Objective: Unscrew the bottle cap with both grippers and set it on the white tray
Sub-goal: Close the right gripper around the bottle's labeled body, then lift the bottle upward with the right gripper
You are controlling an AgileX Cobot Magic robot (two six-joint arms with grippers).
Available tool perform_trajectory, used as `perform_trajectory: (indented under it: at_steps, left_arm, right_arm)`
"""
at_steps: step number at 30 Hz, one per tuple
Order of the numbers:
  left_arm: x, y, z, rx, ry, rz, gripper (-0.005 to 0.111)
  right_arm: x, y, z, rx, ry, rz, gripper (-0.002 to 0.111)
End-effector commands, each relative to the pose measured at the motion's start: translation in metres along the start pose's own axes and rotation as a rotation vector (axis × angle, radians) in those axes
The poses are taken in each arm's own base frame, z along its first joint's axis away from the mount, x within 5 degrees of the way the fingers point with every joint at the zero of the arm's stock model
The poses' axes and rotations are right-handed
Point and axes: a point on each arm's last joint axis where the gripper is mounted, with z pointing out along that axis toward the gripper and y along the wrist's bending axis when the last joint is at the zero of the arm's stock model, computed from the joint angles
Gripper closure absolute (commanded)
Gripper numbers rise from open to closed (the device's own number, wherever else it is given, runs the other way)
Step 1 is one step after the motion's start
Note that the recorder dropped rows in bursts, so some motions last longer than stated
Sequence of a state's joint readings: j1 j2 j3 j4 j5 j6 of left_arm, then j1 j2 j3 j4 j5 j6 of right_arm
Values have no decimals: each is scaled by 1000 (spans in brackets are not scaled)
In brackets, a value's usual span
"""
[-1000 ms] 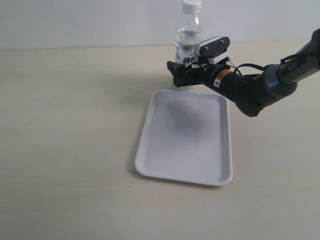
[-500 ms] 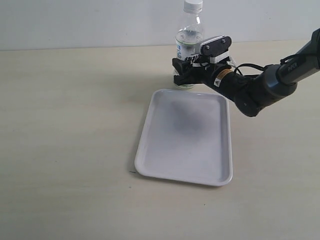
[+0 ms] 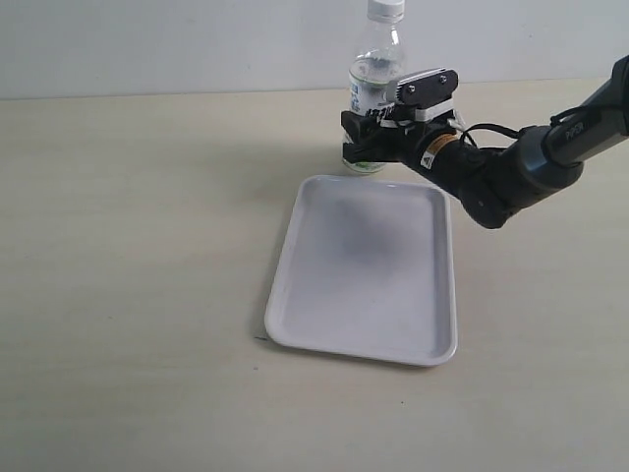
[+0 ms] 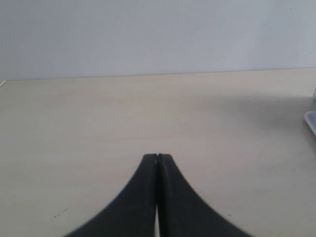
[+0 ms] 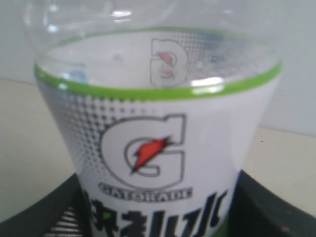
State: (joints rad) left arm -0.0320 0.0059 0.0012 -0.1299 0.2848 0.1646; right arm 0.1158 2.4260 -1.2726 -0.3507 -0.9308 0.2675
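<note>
Bottle: upright on the counter, just beside the far short edge of the tray.
Cap: white, on top of the bottle's neck, not on the tray.
Right gripper: jaws clamped on the bottle's labelled lower body, one on each side; the arm reaches in over the tray's far right corner.
Left gripper: jaws pressed together, holding nothing, over bare counter.

left pincer: fully closed, tips touching | right pincer: clamped partway, held low, reaching in from the right side
</note>
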Motion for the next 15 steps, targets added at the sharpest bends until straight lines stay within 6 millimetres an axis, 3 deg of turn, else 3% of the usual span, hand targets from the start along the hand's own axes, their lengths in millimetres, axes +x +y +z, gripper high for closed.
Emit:
perform_trajectory:
  at_steps: [1, 15]
  left_arm:
    - [-2, 0, -1, 6, -17, -9, 107]
    - [-2, 0, -1, 6, -17, -9, 107]
  right_arm:
    - [-7, -2, 0, 26, -4, 61, 108]
    - [-81, 5, -10, 24, -8, -22, 108]
